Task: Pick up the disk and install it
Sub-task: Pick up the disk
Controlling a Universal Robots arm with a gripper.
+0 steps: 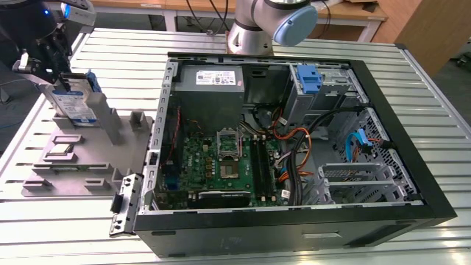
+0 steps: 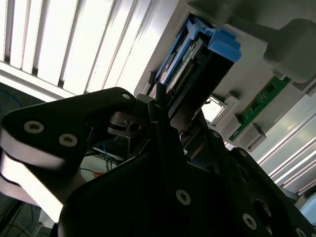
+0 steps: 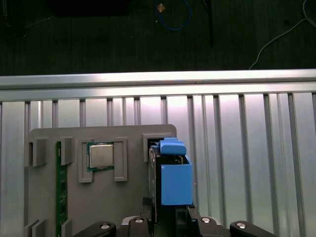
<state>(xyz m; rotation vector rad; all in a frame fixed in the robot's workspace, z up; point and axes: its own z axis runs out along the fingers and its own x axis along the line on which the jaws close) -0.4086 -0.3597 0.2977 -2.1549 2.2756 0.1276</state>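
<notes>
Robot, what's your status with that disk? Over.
End effector at the disk's top edge. Disk upright in the grey holder, outside the open computer case. Cables cross the case interior.

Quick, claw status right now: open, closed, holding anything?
Claw: at the top edge of the disk, which stands in the grey holder; open or closed cannot be told.

Open computer case [image 1: 294, 231] beside grey holder [image 1: 110, 160] on slatted table [image 1: 66, 226].
</notes>
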